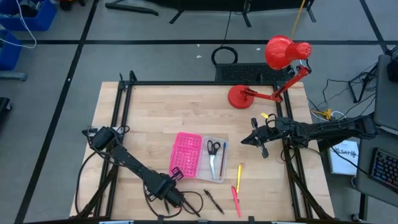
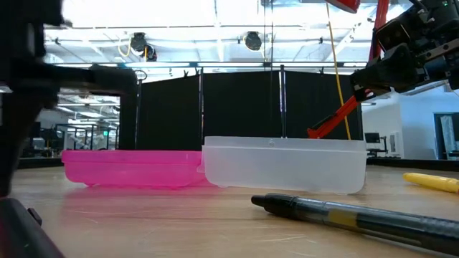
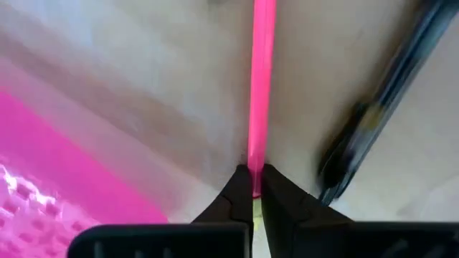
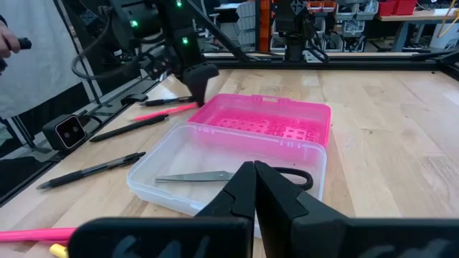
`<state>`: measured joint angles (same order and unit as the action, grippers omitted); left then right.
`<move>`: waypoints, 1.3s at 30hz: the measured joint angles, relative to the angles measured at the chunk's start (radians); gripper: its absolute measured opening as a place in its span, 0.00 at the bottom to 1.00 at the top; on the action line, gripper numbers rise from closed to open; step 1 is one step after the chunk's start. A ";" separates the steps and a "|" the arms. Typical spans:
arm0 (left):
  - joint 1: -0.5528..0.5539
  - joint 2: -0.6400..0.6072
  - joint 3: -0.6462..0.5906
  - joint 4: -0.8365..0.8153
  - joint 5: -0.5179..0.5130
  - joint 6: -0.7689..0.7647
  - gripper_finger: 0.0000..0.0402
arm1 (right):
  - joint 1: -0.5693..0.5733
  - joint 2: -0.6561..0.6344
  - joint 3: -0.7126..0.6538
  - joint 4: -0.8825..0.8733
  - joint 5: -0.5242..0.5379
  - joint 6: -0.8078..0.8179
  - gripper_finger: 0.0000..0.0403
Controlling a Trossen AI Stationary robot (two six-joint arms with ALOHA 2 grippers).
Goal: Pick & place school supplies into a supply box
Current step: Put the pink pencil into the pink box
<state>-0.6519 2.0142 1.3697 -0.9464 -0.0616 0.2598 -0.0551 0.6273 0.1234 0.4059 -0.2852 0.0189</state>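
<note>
1. Pink plastic, thin and straight: the pink-red pen (image 3: 262,79) lies on the pale wooden table (image 1: 155,112), with a black pen (image 3: 387,100) lying just beside it.
2. The left end effector (image 3: 254,175) sits low at the lower centre of the high view, just below the box's bright pink perforated lid (image 1: 186,155). Its fingers are pinched almost together on the near end of the pink-red pen.
3. The small clear plastic supply box (image 1: 214,180) lies open at the centre of the high view. The black-handled scissors with silver blades (image 1: 213,149) are already inside it.
4. The right end effector (image 1: 258,140) hovers at the right centre of the high view, with its fingers fully together and nothing in them.
5. We judge the step in hand to be the grasp of the pink-red pen.
6. Next, we think, comes a level lift clear of the black pen. Then the pen goes over the pink lid to the clear half and lines up with its long side before release.
</note>
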 joint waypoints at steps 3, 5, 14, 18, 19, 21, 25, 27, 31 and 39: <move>-0.015 -0.032 0.000 -0.009 -0.001 -0.002 0.05 | 0.000 0.000 0.000 0.000 0.002 0.000 0.00; -0.018 -0.049 0.001 -0.022 -0.012 -0.003 0.03 | 0.000 0.000 0.000 0.000 0.019 0.000 0.00; -0.017 -0.084 0.001 -0.082 -0.061 0.015 0.04 | 0.000 0.000 0.000 0.000 0.163 0.000 0.00; 0.004 -0.084 0.018 -0.167 -0.103 0.065 0.02 | 0.001 0.000 0.000 0.001 0.186 0.000 0.00; 0.011 -0.084 0.024 -0.180 -0.111 0.078 0.02 | 0.001 0.000 0.000 0.001 0.187 0.000 0.00; 0.024 -0.084 0.042 -0.203 -0.136 0.107 0.02 | 0.001 0.000 0.000 0.001 0.187 0.000 0.00; 0.040 -0.085 0.105 -0.251 -0.214 0.228 0.04 | 0.001 0.000 0.000 0.001 0.187 -0.001 0.00; 0.056 -0.085 0.145 -0.253 -0.270 0.331 0.04 | 0.001 0.000 0.000 0.003 0.187 -0.002 0.00; 0.123 -0.086 0.245 -0.254 -0.381 0.529 0.02 | 0.001 0.000 0.000 0.004 0.186 0.008 0.00; 0.277 -0.086 0.306 0.004 -0.458 1.049 0.05 | 0.008 0.000 -0.007 0.005 0.184 0.012 0.00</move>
<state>-0.3746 1.9282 1.6752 -0.9421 -0.5195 1.3089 -0.0473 0.6270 0.1168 0.4111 -0.1010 0.0307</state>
